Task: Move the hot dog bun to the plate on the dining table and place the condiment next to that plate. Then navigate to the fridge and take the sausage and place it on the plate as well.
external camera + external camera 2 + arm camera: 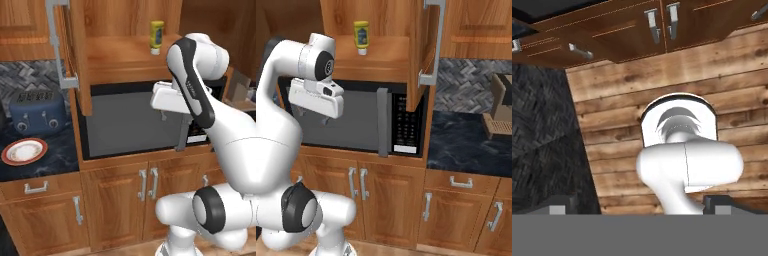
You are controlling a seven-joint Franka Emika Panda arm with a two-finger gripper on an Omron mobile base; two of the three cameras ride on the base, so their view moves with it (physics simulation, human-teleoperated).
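The condiment (157, 36) (361, 36) is a yellow bottle standing upright on the shelf of the open upper cabinet, above the microwave. My gripper (313, 117) (639, 207) hangs in front of the microwave door, well below the bottle and pointing down at the floor. Its fingertips (559, 207) stand wide apart at the bottom of the hand view, open, with nothing between them. In the left base view one dark finger (163, 116) shows under the white hand. The hot dog bun, the plate on the dining table, the fridge and the sausage are out of view.
A black microwave (130, 122) fills the niche under the shelf. The cabinet door (80, 50) (426, 50) swings out beside it. A blue toaster (37, 112) and a red-rimmed dish (24, 151) sit on the dark counter at left, a wooden appliance (501, 107) at right.
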